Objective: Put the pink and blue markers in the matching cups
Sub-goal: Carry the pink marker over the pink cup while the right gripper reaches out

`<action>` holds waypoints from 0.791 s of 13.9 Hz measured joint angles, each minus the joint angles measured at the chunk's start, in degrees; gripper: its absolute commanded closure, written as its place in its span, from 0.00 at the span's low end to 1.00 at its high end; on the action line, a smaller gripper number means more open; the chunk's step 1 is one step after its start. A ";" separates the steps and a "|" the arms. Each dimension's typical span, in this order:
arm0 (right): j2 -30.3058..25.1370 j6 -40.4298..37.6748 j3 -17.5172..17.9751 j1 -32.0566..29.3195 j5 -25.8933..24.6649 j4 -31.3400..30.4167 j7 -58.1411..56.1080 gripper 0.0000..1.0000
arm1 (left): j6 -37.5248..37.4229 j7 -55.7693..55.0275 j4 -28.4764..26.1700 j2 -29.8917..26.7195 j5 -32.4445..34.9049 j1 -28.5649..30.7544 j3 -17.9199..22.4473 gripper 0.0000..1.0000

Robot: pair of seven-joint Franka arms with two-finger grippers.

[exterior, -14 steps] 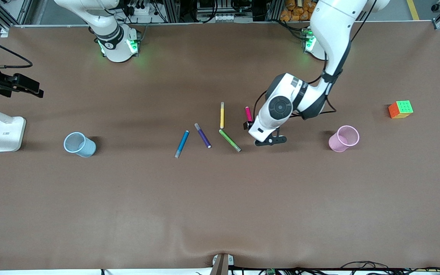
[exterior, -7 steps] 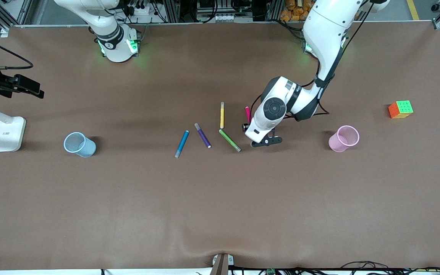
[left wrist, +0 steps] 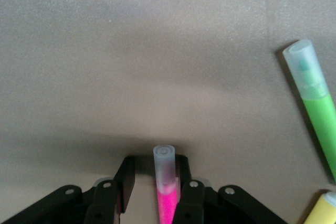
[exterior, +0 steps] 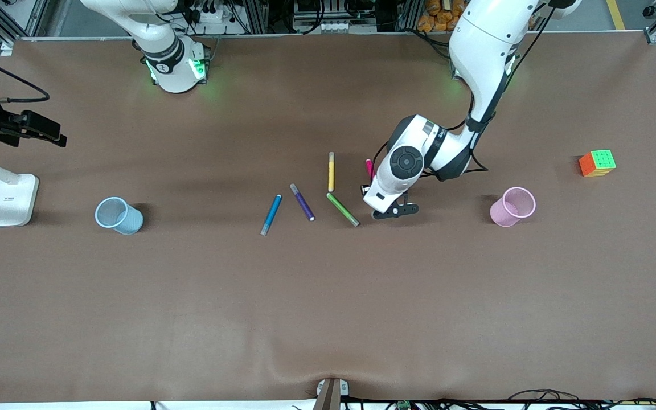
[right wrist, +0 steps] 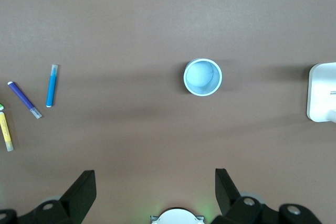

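Observation:
The pink marker (exterior: 369,167) lies on the table, partly under my left wrist. In the left wrist view its pale end (left wrist: 164,162) sticks out between my left gripper's (left wrist: 155,166) fingers. It lies against one finger, with a gap to the other, so the gripper (exterior: 368,187) is open around it and low over the table. The blue marker (exterior: 271,214) lies among the other markers, toward the right arm's end, and shows in the right wrist view (right wrist: 52,85). The pale blue cup (exterior: 118,215) (right wrist: 202,77) and the pale pink cup (exterior: 512,206) stand upright at either end. My right gripper (right wrist: 155,190) waits high up, open and empty.
A purple marker (exterior: 302,202), a yellow marker (exterior: 331,171) and a green marker (exterior: 343,209) (left wrist: 315,103) lie between the blue and pink markers. A colour cube (exterior: 597,163) sits past the pink cup. A white stand (exterior: 12,199) is by the blue cup.
My left gripper has shifted toward the right arm's end and settled over the pink marker, covering more of it. The markers and cups have not moved.

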 measured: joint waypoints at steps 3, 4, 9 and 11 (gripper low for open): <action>-0.01 0.71 0.13 0.99 0.21 0.39 -0.01 0.00 | -0.03 -0.02 0.02 -0.13 0.00 0.01 0.12 1.00; -0.01 1.55 0.15 1.90 0.21 0.39 0.00 0.00 | -0.03 -0.02 0.06 -0.12 0.00 0.03 0.16 1.00; 0.00 3.22 0.21 4.77 0.18 0.37 0.52 0.00 | -2.37 -0.01 0.84 -2.71 0.41 0.71 1.18 1.00; 0.00 3.10 0.16 4.77 0.18 0.36 0.49 0.00 | -4.26 -0.01 0.80 -5.80 4.54 2.02 1.47 1.00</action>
